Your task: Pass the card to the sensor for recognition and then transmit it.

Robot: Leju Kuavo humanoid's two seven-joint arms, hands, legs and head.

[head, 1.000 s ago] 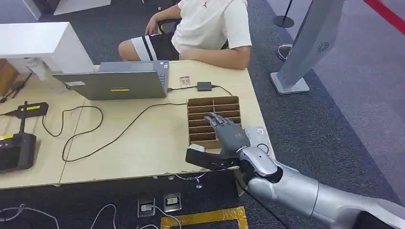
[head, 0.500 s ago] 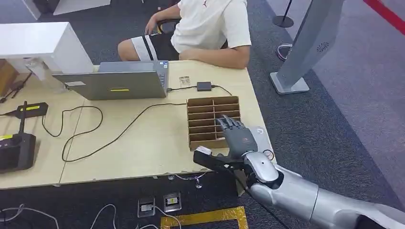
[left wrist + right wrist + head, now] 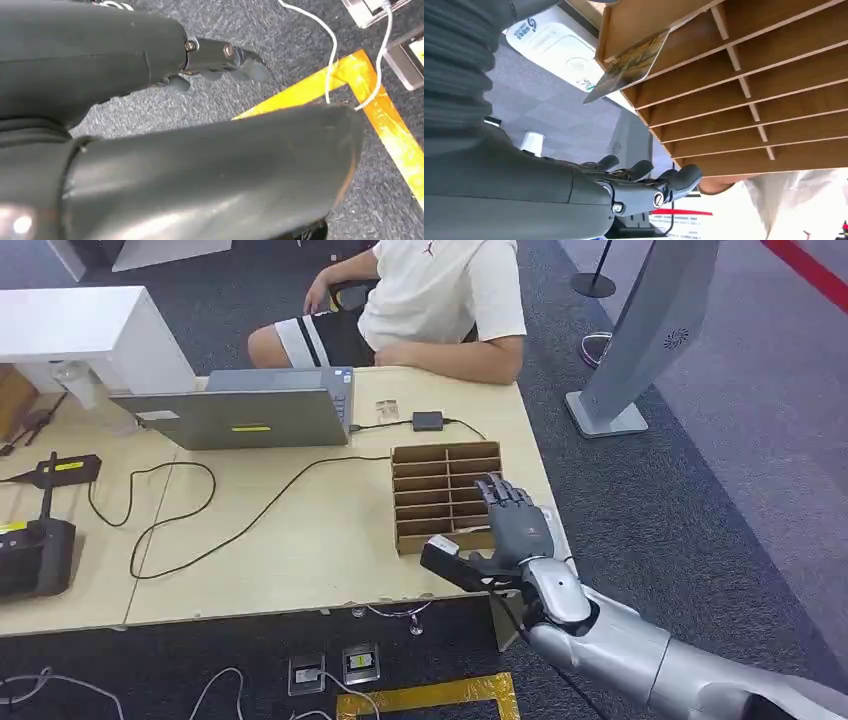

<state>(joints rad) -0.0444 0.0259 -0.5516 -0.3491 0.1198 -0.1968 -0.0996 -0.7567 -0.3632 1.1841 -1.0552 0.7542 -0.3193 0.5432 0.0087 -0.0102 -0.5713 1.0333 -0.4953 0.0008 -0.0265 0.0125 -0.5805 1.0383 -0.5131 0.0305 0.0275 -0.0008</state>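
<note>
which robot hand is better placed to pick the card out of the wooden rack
Right. The right robot hand is open beside the wooden rack, close to the card. The left robot hand hangs above the carpet.

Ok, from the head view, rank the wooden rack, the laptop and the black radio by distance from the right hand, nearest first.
1. Wooden rack: right beside the right hand, on the table's right side.
2. Laptop: farther back, toward the middle of the table.
3. Black radio: farthest, at the table's left edge.
</note>
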